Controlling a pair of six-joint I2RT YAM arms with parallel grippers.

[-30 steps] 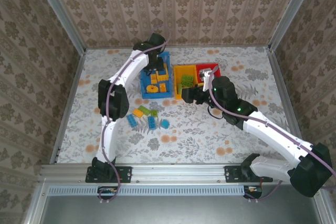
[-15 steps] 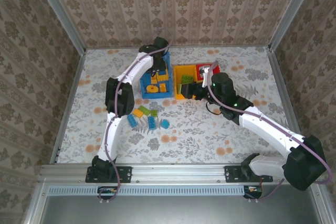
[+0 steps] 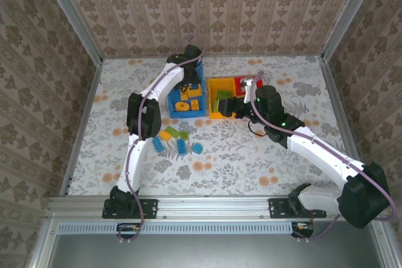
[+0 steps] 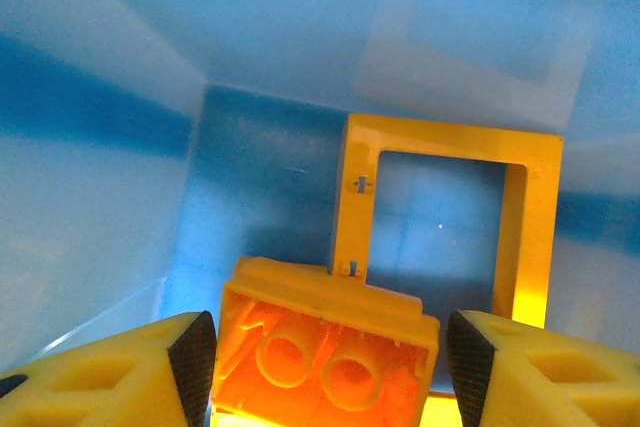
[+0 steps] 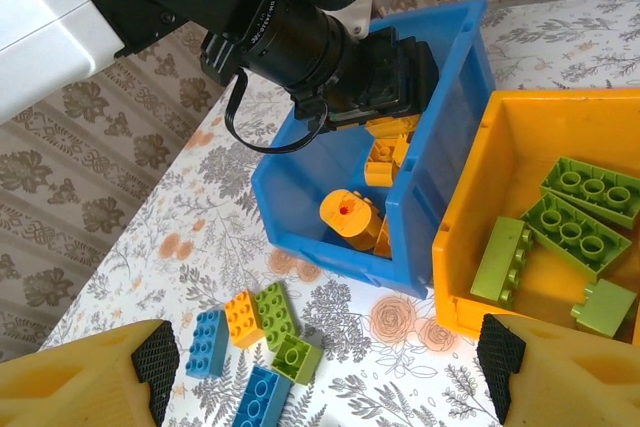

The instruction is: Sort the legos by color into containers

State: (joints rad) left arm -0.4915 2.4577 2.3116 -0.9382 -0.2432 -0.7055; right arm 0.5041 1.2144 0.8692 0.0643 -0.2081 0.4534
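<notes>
1. the left gripper (image 4: 325,372) is down inside the blue bin (image 4: 100,177), toward its far end in the top view.
2. its fingers (image 4: 110,377) stand about one brick's width apart. an orange brick (image 4: 325,352), hollow underside to the camera, sits between them.
3. only slivers of gap show on either side of that brick, so i cannot tell whether the fingers press it or merely flank it.
4. beyond the brick, an orange window-frame piece (image 4: 445,212) lies against the bin's blue floor.
5. the right gripper (image 5: 325,382) hangs spread wide with nothing between its fingers. it is above the front part of the yellow bin (image 5: 460,227).
6. green legos (image 5: 575,230) lie in the yellow bin, and other orange legos (image 5: 350,215) lie in the blue one.
7. loose legos (image 5: 243,318) in blue, orange and green sit clustered on the table near the blue bin's front.
8. the red bin (image 3: 244,83) stands touching the yellow bin's right side. the right arm partly covers it.
</notes>
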